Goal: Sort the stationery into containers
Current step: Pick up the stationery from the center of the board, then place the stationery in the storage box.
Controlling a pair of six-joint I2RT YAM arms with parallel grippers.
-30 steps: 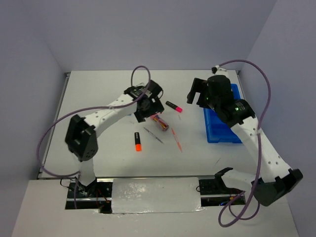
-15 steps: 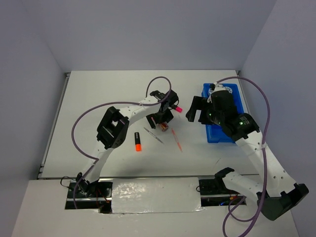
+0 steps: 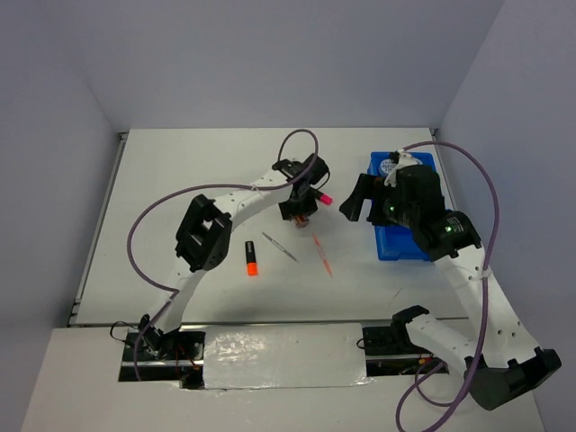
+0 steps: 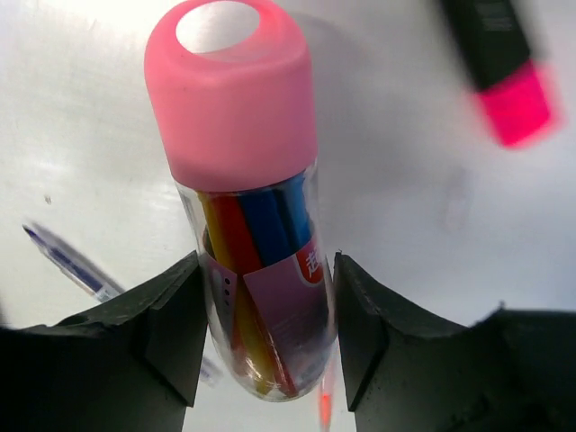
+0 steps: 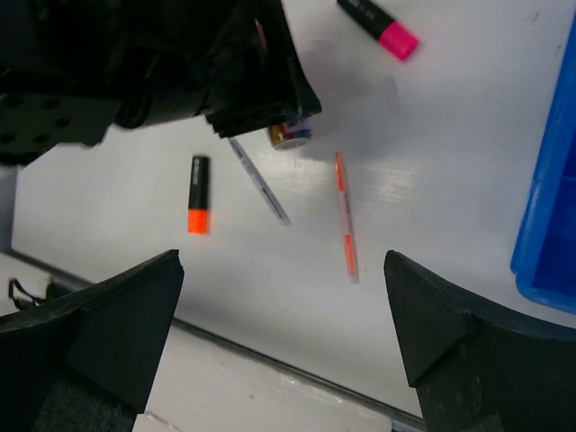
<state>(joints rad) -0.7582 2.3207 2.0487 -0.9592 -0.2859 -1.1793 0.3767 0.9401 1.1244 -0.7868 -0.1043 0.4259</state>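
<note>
One clear, pink-capped case (image 4: 236, 135) holds coloured pens (image 4: 256, 225).

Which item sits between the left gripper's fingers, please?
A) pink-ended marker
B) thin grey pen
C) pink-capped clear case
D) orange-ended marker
C: the left wrist view shows the pink-capped clear case held between the fingers of the left gripper, with the pink-ended marker lying apart.

Clear case with pink cap (image 4: 243, 225), coloured pens inside, pinched in left claw (image 4: 267, 306). Pink-ended marker (image 3: 317, 194) just right of it. Orange-ended marker (image 3: 252, 256), grey pen (image 3: 279, 247) and pink pen (image 3: 322, 255) lie flat nearer on tabletop (image 3: 180, 180). Blue tray (image 3: 402, 241) at right.
</note>
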